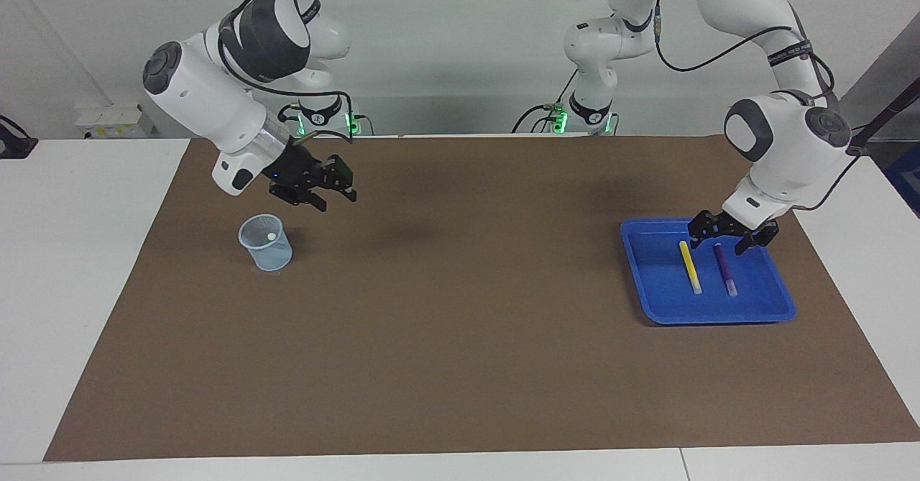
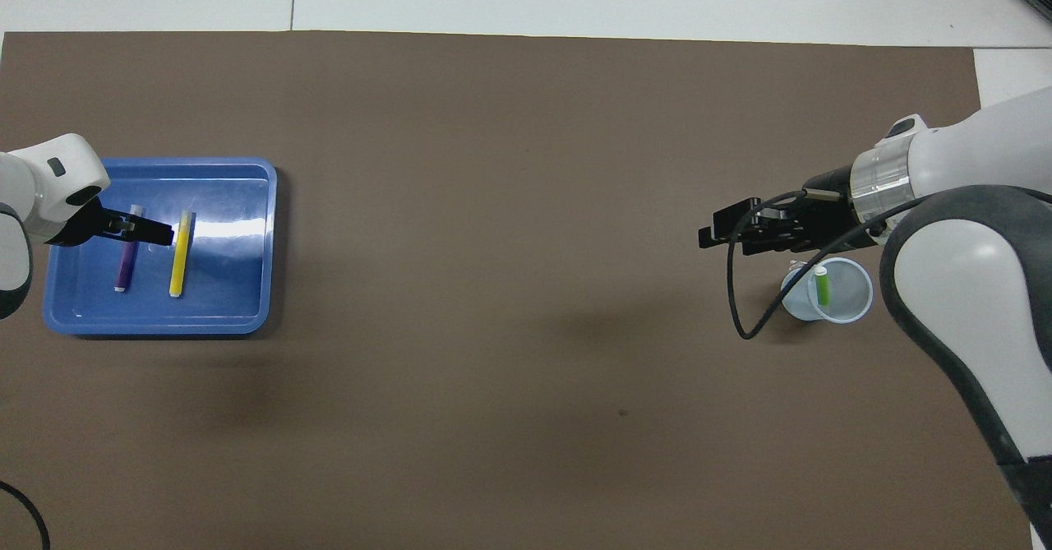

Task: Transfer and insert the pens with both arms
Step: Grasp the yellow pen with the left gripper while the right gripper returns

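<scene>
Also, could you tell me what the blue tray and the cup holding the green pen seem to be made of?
The blue tray looks like moulded glossy plastic: rounded rim, and a bright streak of glare across its floor. The cup seems to be thin translucent plastic with a pale bluish tint: the green pen and the brown mat show through its wall. The mat looks matte, probably paper or card; I cannot tell which.

Three pens in all: one green pen (image 2: 820,287) at the frame's right, one yellow pen (image 2: 180,253) and one purple pen (image 2: 126,256) at its left. One clear cup (image 2: 828,307), one blue tray (image 2: 238,320), one brown mat (image 2: 509,205).
</scene>
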You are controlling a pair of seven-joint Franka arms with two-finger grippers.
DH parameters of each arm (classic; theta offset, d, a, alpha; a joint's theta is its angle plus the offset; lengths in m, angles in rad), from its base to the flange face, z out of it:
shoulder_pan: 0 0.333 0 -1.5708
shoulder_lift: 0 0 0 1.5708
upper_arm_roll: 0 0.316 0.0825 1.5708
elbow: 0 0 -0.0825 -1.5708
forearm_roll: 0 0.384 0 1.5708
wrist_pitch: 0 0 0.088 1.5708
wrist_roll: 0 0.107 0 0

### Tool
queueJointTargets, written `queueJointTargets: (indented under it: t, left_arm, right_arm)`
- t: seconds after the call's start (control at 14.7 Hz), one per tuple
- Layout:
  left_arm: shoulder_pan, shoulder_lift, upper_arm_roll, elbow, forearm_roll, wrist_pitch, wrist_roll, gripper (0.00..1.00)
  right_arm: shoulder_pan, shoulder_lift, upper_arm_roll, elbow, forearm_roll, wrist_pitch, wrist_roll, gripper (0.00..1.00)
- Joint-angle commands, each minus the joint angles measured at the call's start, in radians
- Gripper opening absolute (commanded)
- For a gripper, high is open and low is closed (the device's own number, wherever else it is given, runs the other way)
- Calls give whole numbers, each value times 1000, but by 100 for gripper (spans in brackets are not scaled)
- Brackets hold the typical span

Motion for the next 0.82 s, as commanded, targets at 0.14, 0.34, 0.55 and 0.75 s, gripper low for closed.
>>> queueJointTargets:
  t: [0.14, 0.34, 0.55, 0.75]
  left_arm:
    - [-3, 47, -6, -6, 16, 70, 10, 100]
    - [-5, 76, -6, -8, 18, 87, 13, 98]
    - [1, 84, -7, -75, 16, 172, 13, 95]
    - [6, 90, -6, -89, 16, 183, 13, 95]
  right_arm:
    - [-9, -13, 122, -14, 86, 178, 313, 75]
    - [-4, -5, 204, -18, 125, 322, 545, 77]
    - [95, -8, 210, -53, 129, 466, 707, 77]
    - [178, -10, 210, -87, 129, 595, 817, 77]
